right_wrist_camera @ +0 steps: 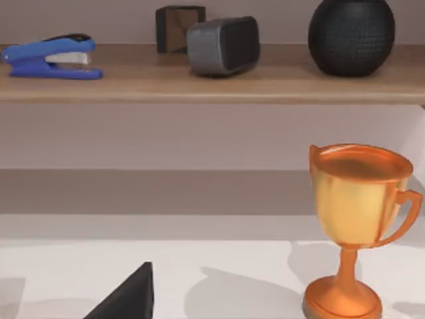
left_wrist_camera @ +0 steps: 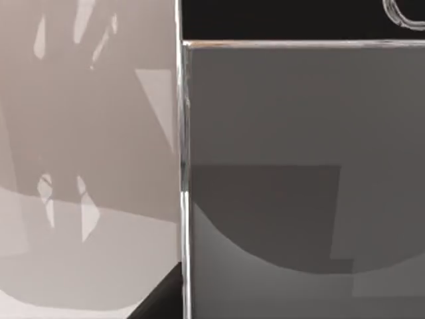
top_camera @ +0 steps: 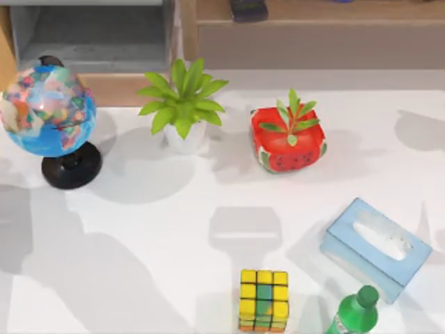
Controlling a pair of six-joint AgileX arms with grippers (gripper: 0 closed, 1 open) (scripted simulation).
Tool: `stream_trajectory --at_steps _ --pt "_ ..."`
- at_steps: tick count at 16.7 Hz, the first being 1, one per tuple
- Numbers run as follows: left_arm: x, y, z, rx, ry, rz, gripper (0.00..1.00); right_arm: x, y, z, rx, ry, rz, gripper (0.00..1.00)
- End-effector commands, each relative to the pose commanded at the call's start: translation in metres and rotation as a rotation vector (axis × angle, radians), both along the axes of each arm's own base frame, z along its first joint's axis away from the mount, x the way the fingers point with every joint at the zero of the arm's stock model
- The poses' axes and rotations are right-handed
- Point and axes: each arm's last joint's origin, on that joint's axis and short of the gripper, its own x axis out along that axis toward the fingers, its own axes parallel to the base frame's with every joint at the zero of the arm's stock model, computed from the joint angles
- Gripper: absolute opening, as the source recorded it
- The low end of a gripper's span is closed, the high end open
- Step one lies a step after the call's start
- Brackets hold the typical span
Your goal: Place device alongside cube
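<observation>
- Close before the left pincer, as its wrist view has it, lies the flat rectangular smartphone with grey screen and pale silver-white frame (left_wrist_camera: 299,166), one long edge running straight through the picture.
- Part of its round home button (left_wrist_camera: 405,13) sits on the black band beyond the screen's end.
- Beside that edge is pale white tabletop (left_wrist_camera: 80,252), crossed by soft shadows.
- Whether the left pincer is wide, narrow or clamped on the smartphone, I cannot tell.
- From above, the small puzzle cube of mostly yellow squares with some green and orange (top_camera: 263,300) stands at the tabletop's near edge, right of the middle.
- To the cube's right stands a green plastic bottle (top_camera: 354,314), and just beyond that a light blue tissue box (top_camera: 375,248) set askew.
- Farther back are a red watermelon-patterned square pot with a small plant (top_camera: 288,147), a leafy green plant in a white pot (top_camera: 182,104), and at the far left a blue globe on a black stand (top_camera: 47,111).
- Ahead of the right pincer stands a shiny copper trophy cup (right_wrist_camera: 355,226) on the tabletop.
- Behind it a wooden shelf (right_wrist_camera: 199,83) carries a blue stapler (right_wrist_camera: 53,56), a small dark box (right_wrist_camera: 178,26), a small dark rectangular gadget (right_wrist_camera: 222,45) and a black textured sphere (right_wrist_camera: 350,34).
- The right pincer's state I cannot tell either.
</observation>
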Motion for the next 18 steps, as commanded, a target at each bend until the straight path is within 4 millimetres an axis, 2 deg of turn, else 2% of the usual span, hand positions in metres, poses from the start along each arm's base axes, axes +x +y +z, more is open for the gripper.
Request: stream_trajectory --at_steps 3,9,14,18 --pt "0.005 -0.005 0.022 0.023 -0.059 0.004 0.00 0.000 0.000 0.000 0.000 0.000 0.000 1.00" --pt "0.006 -0.033 0.095 0.071 -0.260 0.070 0.00 0.000 0.000 0.000 0.000 0.000 0.000 1.00" --pt "-0.007 -0.076 0.145 0.043 -0.411 0.143 0.00 0.000 0.000 0.000 0.000 0.000 0.000 1.00" --pt "-0.020 -0.121 0.161 -0.031 -0.450 0.181 0.00 0.000 0.000 0.000 0.000 0.000 0.000 1.00"
